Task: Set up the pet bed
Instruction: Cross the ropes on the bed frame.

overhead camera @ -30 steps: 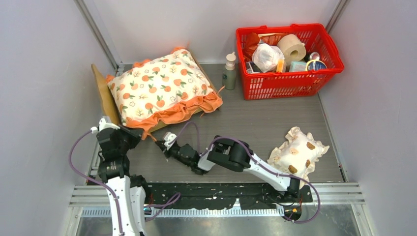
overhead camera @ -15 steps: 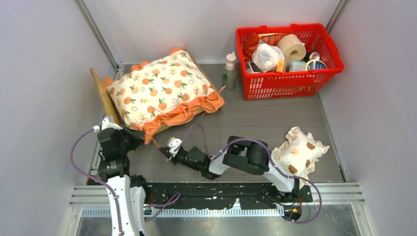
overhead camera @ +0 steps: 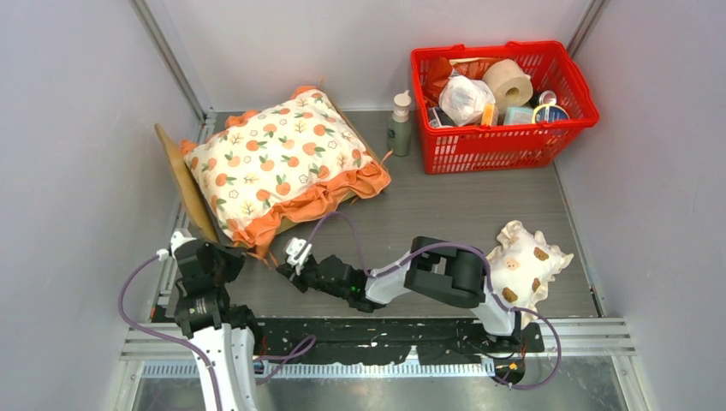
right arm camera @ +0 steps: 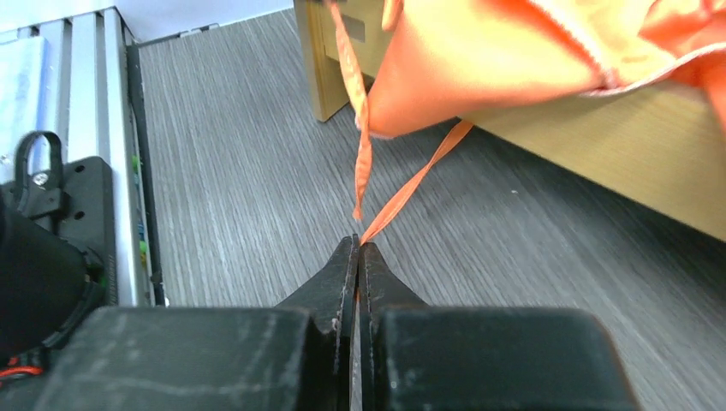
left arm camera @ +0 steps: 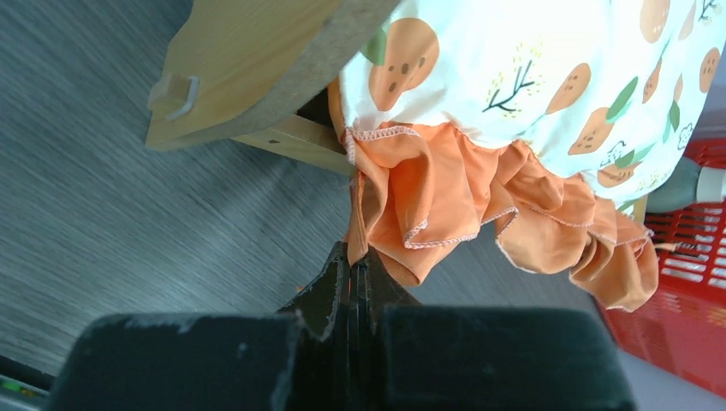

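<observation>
Top external view: the pet bed (overhead camera: pixel 182 175) sits at the far left, its headboard tilted beside the left wall, with the cushion (overhead camera: pixel 274 158) lying on it. Just nearer, the left gripper (left arm camera: pixel 351 257) is pinched fully closed on the cushion's orange ruffle (left arm camera: pixel 428 197). To its right, the right gripper (right arm camera: pixel 358 248) is clamped tight on an orange ribbon (right arm camera: pixel 364 163) hanging from the cushion.
</observation>
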